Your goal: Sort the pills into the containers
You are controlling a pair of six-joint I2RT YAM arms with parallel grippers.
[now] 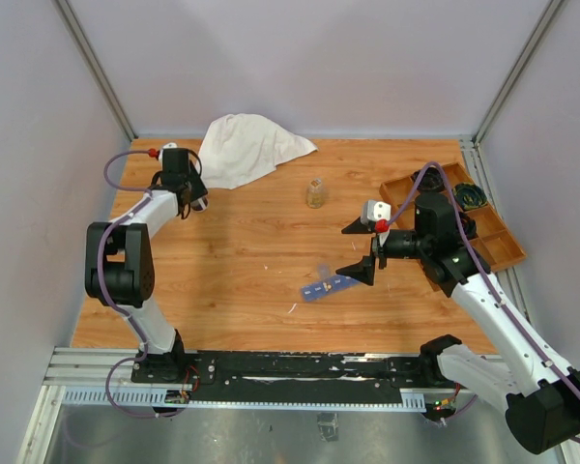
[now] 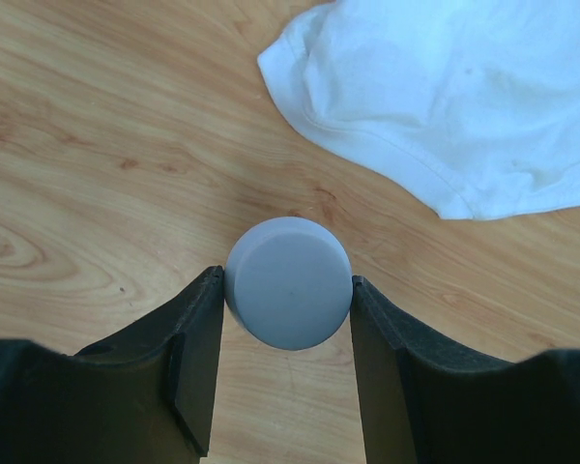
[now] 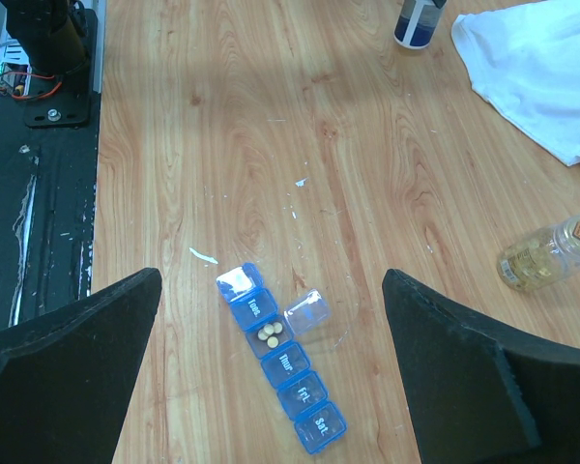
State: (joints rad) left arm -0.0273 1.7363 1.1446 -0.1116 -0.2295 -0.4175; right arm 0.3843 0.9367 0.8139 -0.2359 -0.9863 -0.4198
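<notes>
The blue pill-organizer strip [image 1: 329, 287] lies on the wooden table, and it also shows in the right wrist view [image 3: 282, 365]. One compartment is open, its clear lid [image 3: 307, 311] flipped aside, with three small yellow pills [image 3: 270, 333] inside. My right gripper [image 1: 350, 249] hovers wide open and empty above the strip [image 3: 271, 280]. A clear pill bottle [image 1: 316, 193] with yellowish pills stands with its lid on further back [image 3: 546, 256]. My left gripper [image 1: 188, 189] at the far left is shut on a round grey-white cap [image 2: 288, 282].
A crumpled white cloth [image 1: 246, 145] lies at the back, close to the left gripper [image 2: 464, 97]. A brown wooden divided tray [image 1: 403, 189] with dark items sits at the right edge, behind the right arm. White specks lie near the strip.
</notes>
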